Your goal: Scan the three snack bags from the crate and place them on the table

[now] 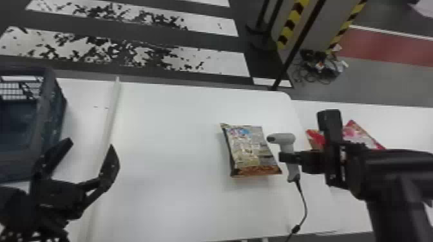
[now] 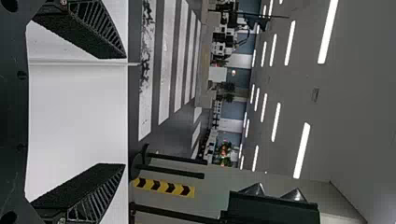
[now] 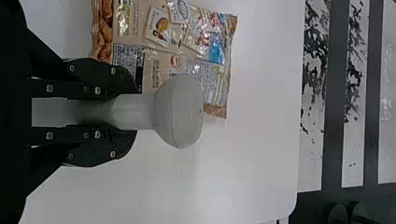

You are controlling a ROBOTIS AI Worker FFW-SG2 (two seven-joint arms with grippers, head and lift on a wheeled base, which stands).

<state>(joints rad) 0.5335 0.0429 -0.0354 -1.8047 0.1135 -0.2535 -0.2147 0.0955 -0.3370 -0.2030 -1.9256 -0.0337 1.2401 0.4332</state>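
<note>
Gripping the grey scanner by its handle, my right gripper is at the right part of the table. The scanner's head points left toward a brown snack bag lying flat beside it. In the right wrist view, the right gripper has both fingers against the handle of the scanner, with the brown bag beyond. A red snack bag lies partly behind the right arm. My left gripper stands open with nothing between its fingers, right of the crate; its fingers are spread in the left wrist view.
A raised white strip crosses the left part of the table. The scanner's cable runs down to the front edge. Behind the table stand a black pole and a post with yellow-black stripes.
</note>
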